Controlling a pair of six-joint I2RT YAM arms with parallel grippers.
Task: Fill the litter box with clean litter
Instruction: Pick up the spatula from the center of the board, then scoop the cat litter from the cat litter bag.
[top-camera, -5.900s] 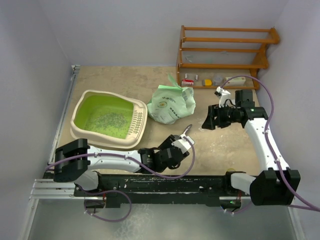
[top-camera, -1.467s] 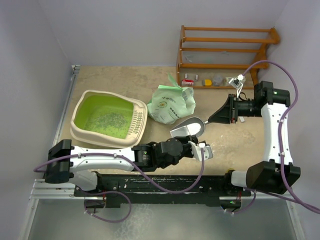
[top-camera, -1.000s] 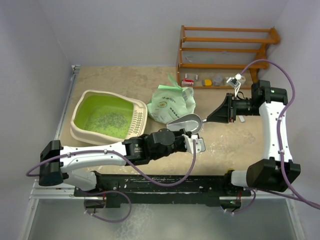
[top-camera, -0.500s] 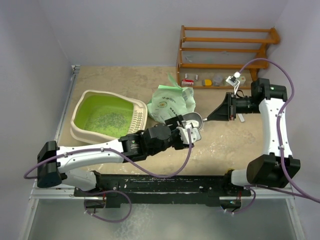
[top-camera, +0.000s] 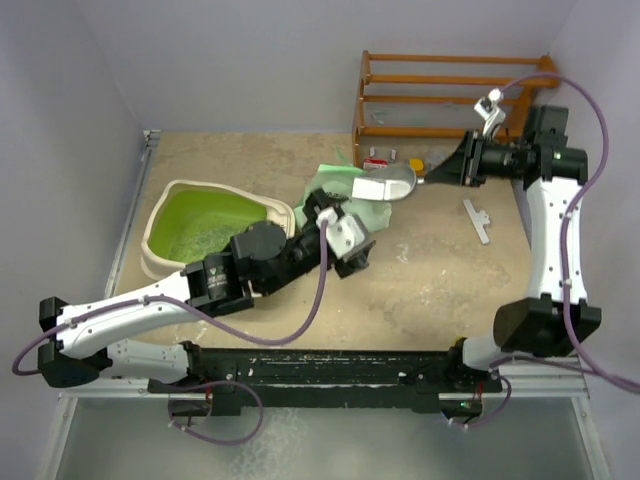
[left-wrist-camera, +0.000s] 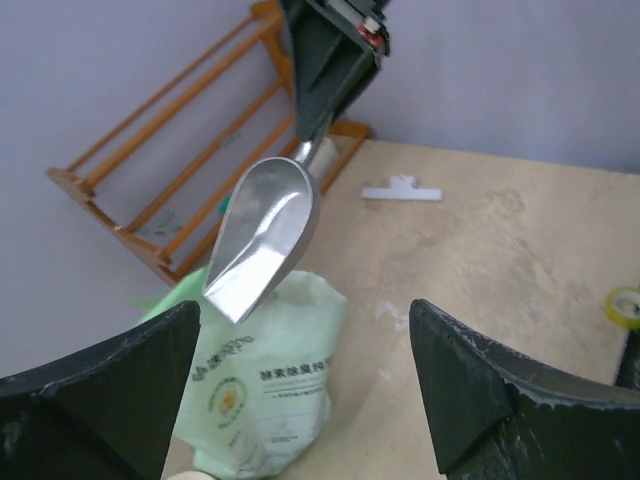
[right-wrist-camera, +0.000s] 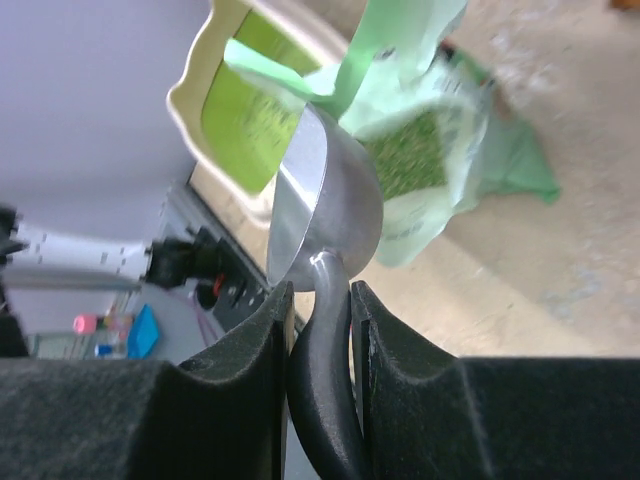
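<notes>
The litter box sits on the table just left of the light green bag, its far and left rims clear of the walls; the end nearest the bag is hidden under the left arm in the top view; a thin scatter of clean litter lies on its green floor, with much of that floor bare. Above the bag and well off the table hangs the metal scoop, its open mouth edge tilted down toward the bag's top; the right gripper has both fingers clamped on the scoop's handle, reaching in from the bag's right. The left gripper hovers at the bag's near side, fingers spread wide with nothing between them, the scoop in the gap of its wrist view but apart from both tips. Right of the bag the table is open, save a small white clip; behind the bag, to its right, stands the wooden rack against the back wall.
</notes>
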